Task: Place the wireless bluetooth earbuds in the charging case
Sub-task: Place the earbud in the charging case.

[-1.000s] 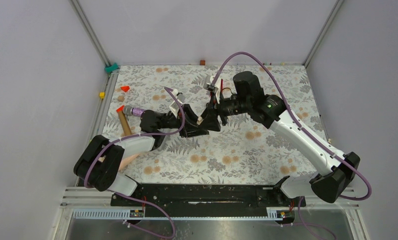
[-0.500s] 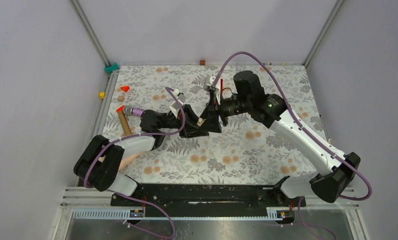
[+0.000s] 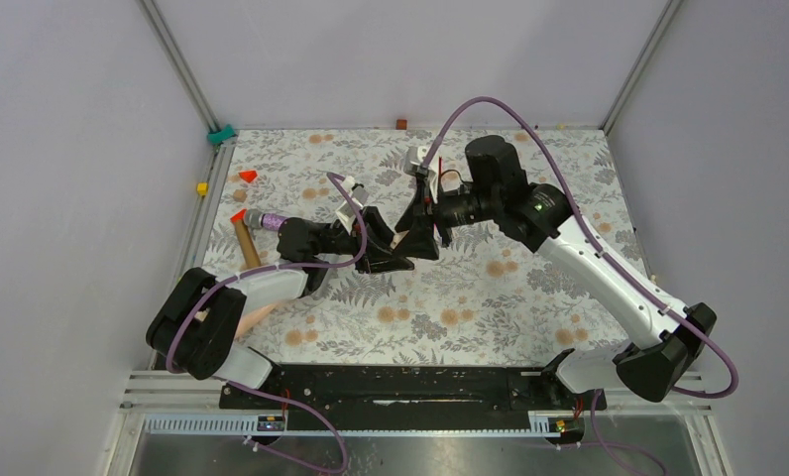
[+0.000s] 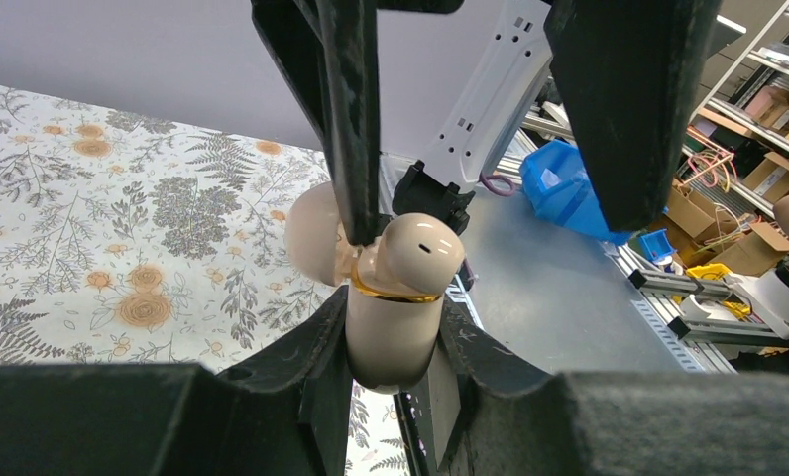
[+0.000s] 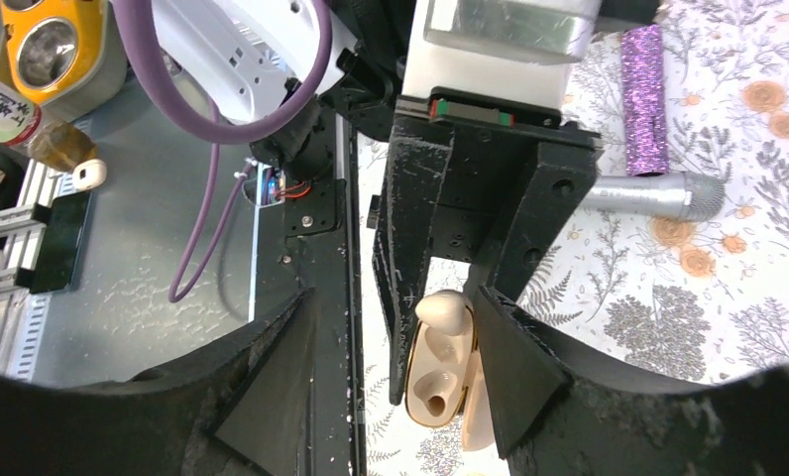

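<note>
**Charging case** (image 4: 391,332): small and pebble-shaped, in matte beige rather than black, with a thin gold band round the mouth.
- State: open. The lid (image 4: 314,238) is swung back to one side, and it is rounded and beige like the body.
- Pose: upright in the left wrist view, mouth upward.
- Place: clamped at its flanks between the fingers of the left gripper (image 4: 395,352).
- Interior, in the right wrist view: tan, with one empty socket (image 5: 436,389).

**Earbuds**: one is seen (image 4: 420,253).
- Look: beige, with a smooth bulbous head and a small dark slot on it.
- Place: at the case's mouth, with its head standing above the gold band.
- The second earbud cannot be made out.
</note>
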You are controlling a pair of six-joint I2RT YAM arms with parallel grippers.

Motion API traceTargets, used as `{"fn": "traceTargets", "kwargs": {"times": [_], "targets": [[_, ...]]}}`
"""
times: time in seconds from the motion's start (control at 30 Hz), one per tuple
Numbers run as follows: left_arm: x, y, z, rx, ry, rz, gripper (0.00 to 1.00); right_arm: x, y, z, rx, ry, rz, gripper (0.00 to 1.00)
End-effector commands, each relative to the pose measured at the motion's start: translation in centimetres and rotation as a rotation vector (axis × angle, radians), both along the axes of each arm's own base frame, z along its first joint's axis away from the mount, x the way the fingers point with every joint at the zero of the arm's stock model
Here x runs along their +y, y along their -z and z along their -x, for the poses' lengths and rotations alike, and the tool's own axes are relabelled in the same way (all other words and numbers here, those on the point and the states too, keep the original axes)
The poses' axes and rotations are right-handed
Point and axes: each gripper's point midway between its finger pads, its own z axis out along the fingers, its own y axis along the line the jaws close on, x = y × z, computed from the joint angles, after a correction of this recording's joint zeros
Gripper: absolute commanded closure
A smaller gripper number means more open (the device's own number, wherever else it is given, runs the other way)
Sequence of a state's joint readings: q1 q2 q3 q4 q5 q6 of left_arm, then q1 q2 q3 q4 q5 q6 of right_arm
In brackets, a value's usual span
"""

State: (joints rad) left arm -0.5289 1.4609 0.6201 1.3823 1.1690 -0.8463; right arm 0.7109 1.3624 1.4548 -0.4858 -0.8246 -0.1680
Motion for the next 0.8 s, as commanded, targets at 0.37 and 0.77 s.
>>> {"fn": "traceTargets", "kwargs": {"times": [0.37, 0.77], "targets": [[0.11, -2.27, 0.47, -0.096, 0.014, 0.052, 1.0, 0.48, -3.08, -0.4, -0.06, 0.016, -0.052, 0.34], [-0.18, -1.86, -0.04, -0.058, 0.012, 0.042, 1.0, 0.7, -2.65, 0.09, -0.129, -0.01, 0.013, 0.37]]}}
